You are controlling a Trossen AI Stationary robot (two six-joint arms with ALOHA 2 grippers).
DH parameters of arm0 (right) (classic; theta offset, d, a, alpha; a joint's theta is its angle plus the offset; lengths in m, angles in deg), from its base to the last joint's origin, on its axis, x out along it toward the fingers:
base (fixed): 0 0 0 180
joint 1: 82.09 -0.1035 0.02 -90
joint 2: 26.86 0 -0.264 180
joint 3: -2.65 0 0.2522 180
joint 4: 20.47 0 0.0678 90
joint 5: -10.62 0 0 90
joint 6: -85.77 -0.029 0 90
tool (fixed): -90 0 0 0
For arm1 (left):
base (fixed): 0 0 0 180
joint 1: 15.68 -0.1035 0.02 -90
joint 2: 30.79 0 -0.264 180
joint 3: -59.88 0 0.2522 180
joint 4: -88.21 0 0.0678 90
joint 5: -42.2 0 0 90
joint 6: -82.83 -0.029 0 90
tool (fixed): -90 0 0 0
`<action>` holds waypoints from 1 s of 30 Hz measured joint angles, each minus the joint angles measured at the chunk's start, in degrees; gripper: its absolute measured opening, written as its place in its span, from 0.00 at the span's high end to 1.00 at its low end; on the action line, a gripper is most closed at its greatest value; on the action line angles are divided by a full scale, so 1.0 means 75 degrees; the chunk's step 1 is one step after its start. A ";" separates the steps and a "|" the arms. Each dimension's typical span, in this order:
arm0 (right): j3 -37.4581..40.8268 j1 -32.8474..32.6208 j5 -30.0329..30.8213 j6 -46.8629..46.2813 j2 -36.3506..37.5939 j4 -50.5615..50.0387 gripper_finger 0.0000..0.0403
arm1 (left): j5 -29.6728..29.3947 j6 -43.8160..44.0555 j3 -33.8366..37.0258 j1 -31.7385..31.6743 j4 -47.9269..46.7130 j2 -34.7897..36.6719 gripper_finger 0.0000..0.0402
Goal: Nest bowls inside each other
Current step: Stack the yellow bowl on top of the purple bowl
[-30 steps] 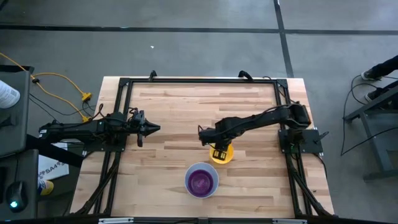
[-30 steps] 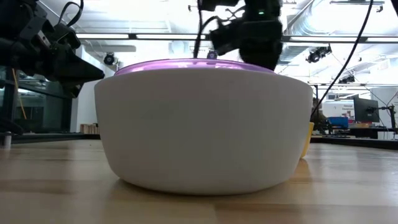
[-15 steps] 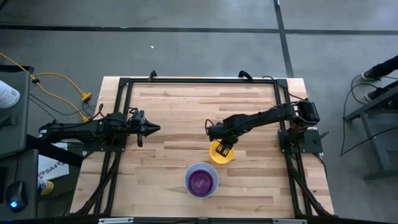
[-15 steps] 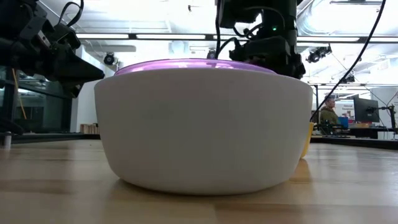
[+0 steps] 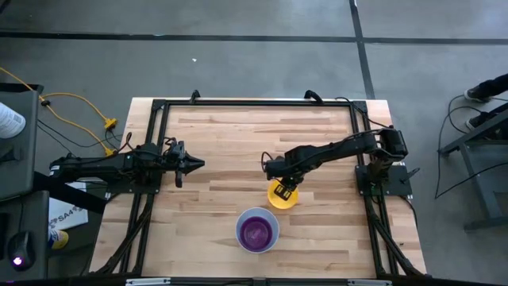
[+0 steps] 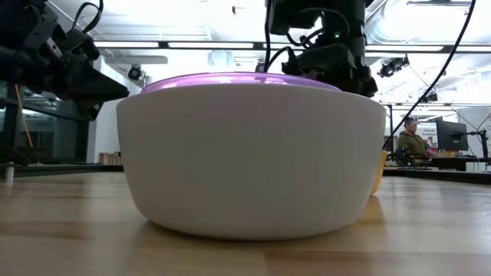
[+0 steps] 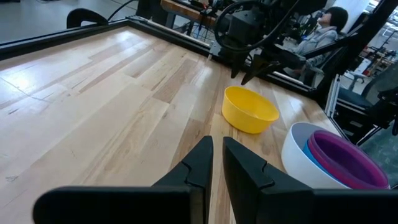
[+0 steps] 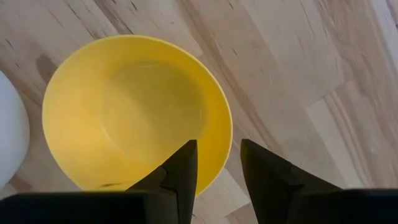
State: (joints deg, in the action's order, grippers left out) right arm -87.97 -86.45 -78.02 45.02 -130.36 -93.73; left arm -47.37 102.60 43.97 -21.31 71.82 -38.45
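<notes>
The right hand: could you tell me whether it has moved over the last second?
Yes. In the high view the right hand has shifted toward the table's right side, from over the back part of the yellow bowl to above its back-right rim. The bowl stayed put.

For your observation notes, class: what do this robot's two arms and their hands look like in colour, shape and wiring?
Both arms are black, slim and jointed. The left hand ends in two matte black, wedge-shaped fingers tapering to narrow tips. The right hand has the same dark, pointed fingers. Black cables loop around the right arm's wrist in the low view, where a small green light also glows. No markings are legible.
</notes>
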 joint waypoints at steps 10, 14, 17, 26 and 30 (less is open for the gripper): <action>0.0561 0.0000 0.0086 0.0058 -0.0006 0.0197 0.71 | 0.0000 0.0000 0.0000 0.0003 0.0000 0.0000 0.91; 0.0771 -0.0003 0.0001 0.0061 -0.0009 0.0581 0.71 | 0.0000 0.0000 0.0000 0.0002 0.0000 0.0000 0.91; 0.0925 -0.0003 -0.0106 0.0104 -0.0011 0.0838 0.71 | 0.0000 0.0000 0.0000 0.0001 0.0000 0.0000 0.91; 0.1023 -0.0003 -0.0174 0.0336 -0.0012 0.1072 0.72 | 0.0000 0.0000 0.0000 0.0000 0.0000 0.0001 0.91; 0.1023 0.0003 -0.0174 0.0411 -0.0012 0.1169 0.75 | 0.0000 0.0000 0.0000 0.0000 0.0000 0.0000 0.91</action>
State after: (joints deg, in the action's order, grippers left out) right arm -80.30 -86.42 -79.33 48.10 -130.45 -84.96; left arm -47.38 102.60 43.97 -21.31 71.82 -38.45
